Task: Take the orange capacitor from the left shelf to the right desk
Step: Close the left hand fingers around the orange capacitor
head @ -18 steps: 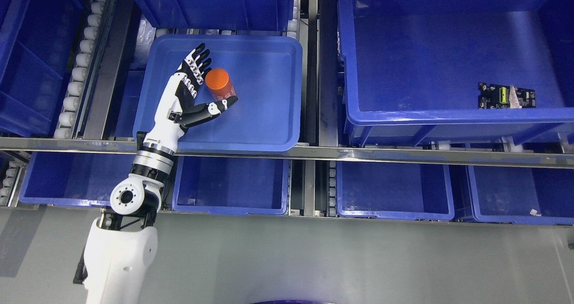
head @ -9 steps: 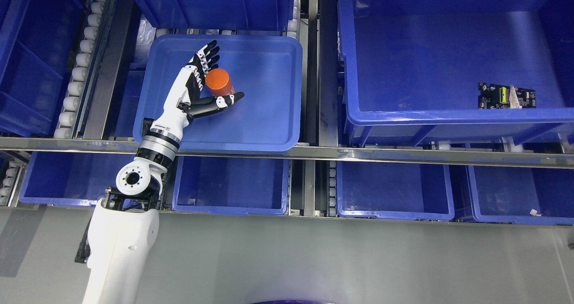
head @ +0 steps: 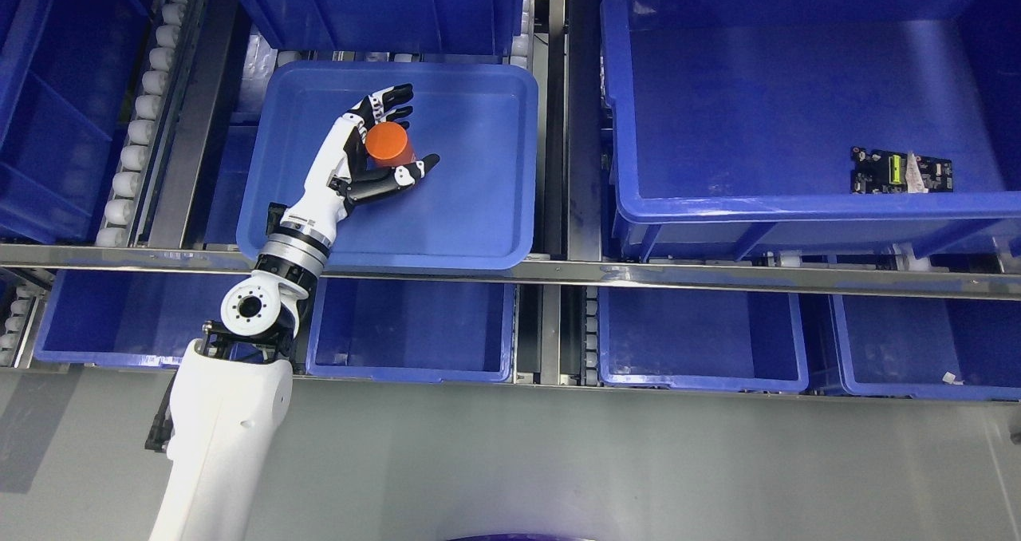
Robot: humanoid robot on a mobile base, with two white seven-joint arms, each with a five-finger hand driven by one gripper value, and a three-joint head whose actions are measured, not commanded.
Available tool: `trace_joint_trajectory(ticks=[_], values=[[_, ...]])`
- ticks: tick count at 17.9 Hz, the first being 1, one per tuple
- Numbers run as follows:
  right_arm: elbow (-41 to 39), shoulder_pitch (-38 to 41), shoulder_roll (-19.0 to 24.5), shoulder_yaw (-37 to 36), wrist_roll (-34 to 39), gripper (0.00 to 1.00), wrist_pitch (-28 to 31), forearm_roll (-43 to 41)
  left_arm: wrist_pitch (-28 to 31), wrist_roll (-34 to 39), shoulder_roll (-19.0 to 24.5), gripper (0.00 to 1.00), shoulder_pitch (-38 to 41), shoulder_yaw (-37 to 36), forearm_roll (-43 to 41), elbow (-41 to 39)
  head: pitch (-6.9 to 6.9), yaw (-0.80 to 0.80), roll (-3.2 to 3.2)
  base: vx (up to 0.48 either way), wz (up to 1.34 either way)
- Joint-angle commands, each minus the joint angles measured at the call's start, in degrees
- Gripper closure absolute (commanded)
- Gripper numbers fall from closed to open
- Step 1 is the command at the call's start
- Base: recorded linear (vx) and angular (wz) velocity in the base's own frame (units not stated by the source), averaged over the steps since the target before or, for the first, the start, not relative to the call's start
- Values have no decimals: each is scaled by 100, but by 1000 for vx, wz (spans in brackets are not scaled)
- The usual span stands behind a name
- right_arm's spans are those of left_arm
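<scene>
Orange capacitor (head: pixel 388 144) stands on end in the blue tray (head: pixel 478 238), its long axis roughly vertical. Left hand (head: pixel 375 146) cups it unclosed: fingers (head: pixel 391 100) behind, thumb (head: pixel 403 175) in front; closing should grip it.

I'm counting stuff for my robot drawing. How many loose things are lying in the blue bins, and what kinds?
Orange capacitor: 1
Circuit board: 1
Total: 2
</scene>
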Motion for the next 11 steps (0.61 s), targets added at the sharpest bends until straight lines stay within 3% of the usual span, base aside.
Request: trace_joint_trajectory(ticks=[1,7,8,10,11], values=[[-100,123,-100,-62,-2,0,3,35,-191,-3,-84,44,-39,-124,-10,524,0,0,0,0,0],[-100,132,-100,-62,-2,0,3,35,-217,-3,-233,63,-30,-2,-10,673,0,0,0,0,0],[-100,132,-100,-62,-2,0,3,35,-339,6,-268,72,-30,33,-10,682,0,0,0,0,0],[-100,123,-100,-62,-2,0,3,35,-743,-3,-382,99,-21,191,-10,769,0,0,0,0,0],[-100,132,-100,-62,-2,0,3,35,-832,-3,-435,100,-30,244,-10,839,0,0,0,0,0]])
